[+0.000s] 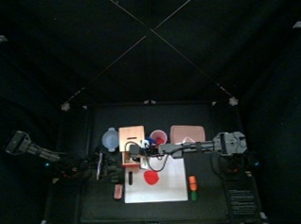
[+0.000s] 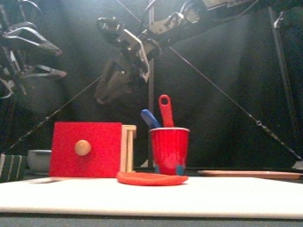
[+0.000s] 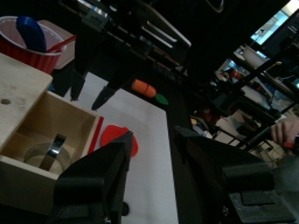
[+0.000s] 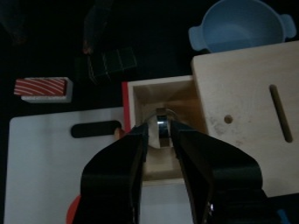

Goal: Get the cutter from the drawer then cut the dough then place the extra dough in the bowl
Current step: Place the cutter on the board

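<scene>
Right wrist view looks straight down into the open drawer of the wooden box, where the cutter lies on the drawer floor. The right fingers point down over it with a narrow gap between their tips. The metal shows through that gap, so they seem to be apart and not clamped on anything. The left wrist view agrees: the cutter rests low in the drawer. The left fingers stand wide apart and empty, near the drawer's open side.

The cutter is probably light, stiff and slick, a thin metal ring that will not give under a pinch. Its flat strap handle can be made out here. The surest hold looks to be across the rim wall, one finger inside the ring and one outside. The drawer's sides leave little room, so a straight descent suits best. A weak pinch may let the ring swing or slip.

The dough lies flat on the white board. It is soft, and its trimmed ring will likely sag or tear when carried to the bowl just beside the box.
</scene>
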Tool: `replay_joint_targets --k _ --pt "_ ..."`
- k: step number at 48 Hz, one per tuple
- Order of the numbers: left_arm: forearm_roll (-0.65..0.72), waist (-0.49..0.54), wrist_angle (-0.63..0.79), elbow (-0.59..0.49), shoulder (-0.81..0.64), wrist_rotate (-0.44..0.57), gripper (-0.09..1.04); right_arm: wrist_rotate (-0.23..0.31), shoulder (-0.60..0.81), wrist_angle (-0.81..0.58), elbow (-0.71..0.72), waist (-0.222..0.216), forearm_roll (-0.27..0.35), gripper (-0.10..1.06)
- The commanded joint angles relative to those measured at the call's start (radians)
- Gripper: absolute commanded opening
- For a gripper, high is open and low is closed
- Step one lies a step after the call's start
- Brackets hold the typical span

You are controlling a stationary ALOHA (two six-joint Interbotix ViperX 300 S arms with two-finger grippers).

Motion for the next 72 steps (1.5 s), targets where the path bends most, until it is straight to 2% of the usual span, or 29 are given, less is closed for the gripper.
replay_joint_targets --k 1,22,42,72 --pt "0.006 0.017 0.014 -0.009 -0.002 0.0 0.81 -0.002 -0.009 -0.006 -0.029 0.0 -0.002 0.69" --pt "0.006 0.031 0.029 -0.002 0.0 0.0 0.81 0.002 0.034 -0.003 -0.043 -0.008 -0.002 0.69" --pt "0.0 0.031 0.031 0.008 0.0 -0.002 0.81 0.005 0.086 0.028 -0.081 -0.025 -0.028 0.69" --pt "-0.02 0.031 0.031 0.02 -0.002 -0.002 0.81 0.005 0.109 0.051 -0.098 -0.025 -0.029 0.7"
